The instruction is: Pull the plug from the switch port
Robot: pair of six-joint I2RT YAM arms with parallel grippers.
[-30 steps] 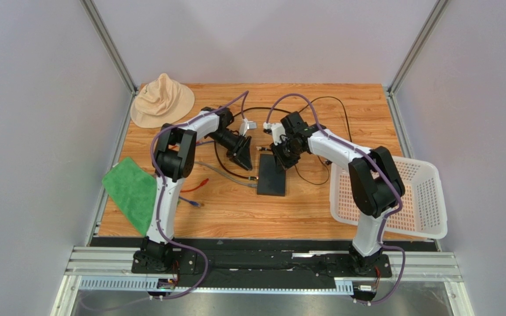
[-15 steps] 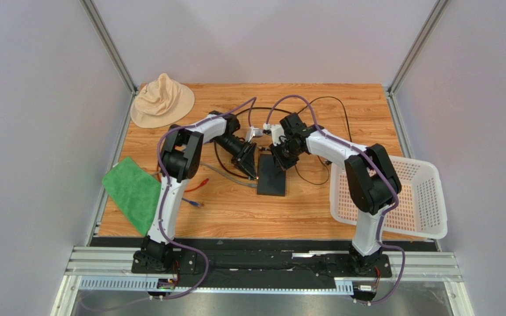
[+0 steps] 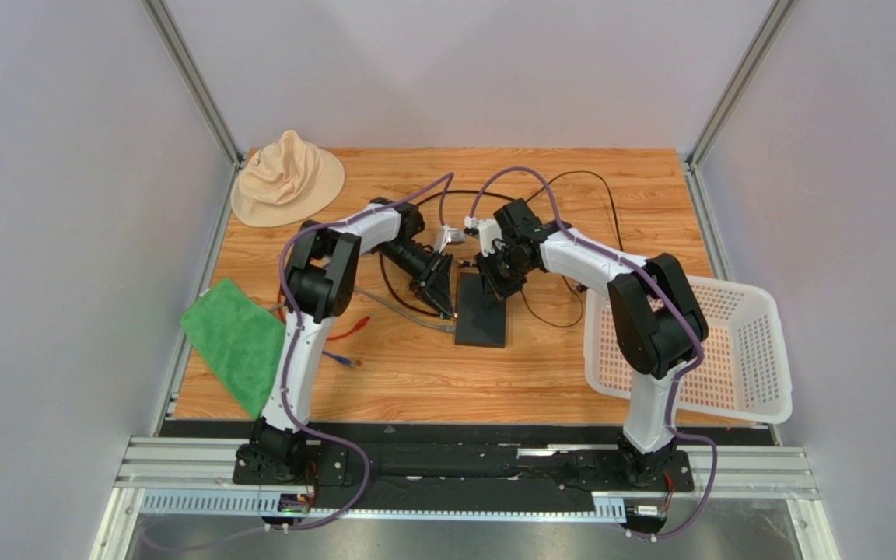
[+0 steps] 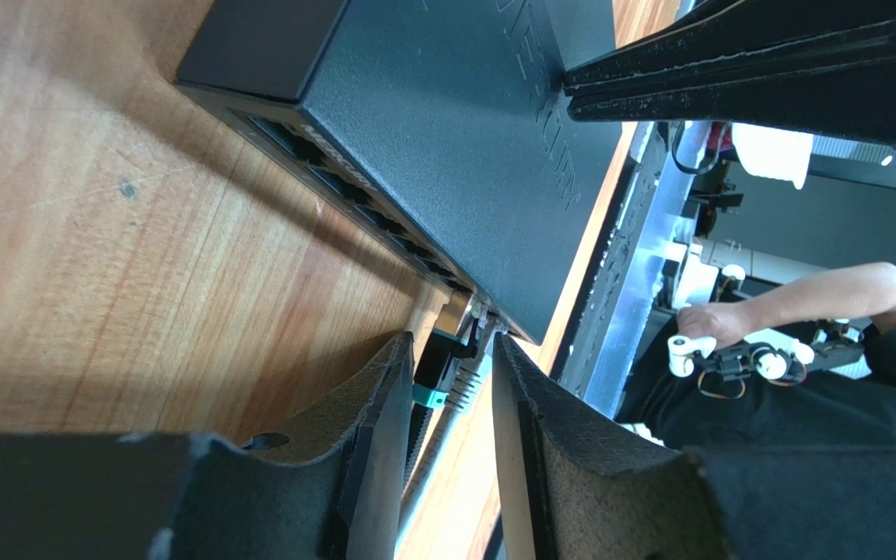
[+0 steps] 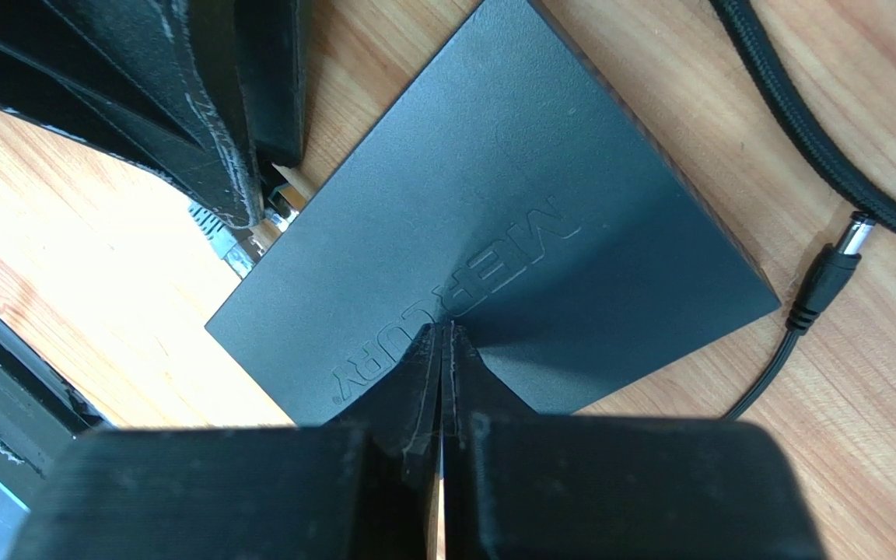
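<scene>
Since a second ago the left arm has moved a little to the right, its tool still beside the left edge of the switch, while the right arm has barely shifted.

That flat black box lies mid-tabletop between the two arms, its row of sockets facing left. It looks light and hard-shelled, so it would likely slide if the cable were tugged without something pinning it. The plug sits in a socket towards the end nearest the robot, a small black connector with a teal band and a black cable trailing off. It probably has a latch, so the hold should go on the connector body, not the cable.

The right tool is fully closed, holding nothing, its tips pressed down on the switch's top face beside the lettering. The left tool is part open and narrow, one finger on each side of the plug. Small gaps seem to remain, so I judge it not yet clamped.
</scene>
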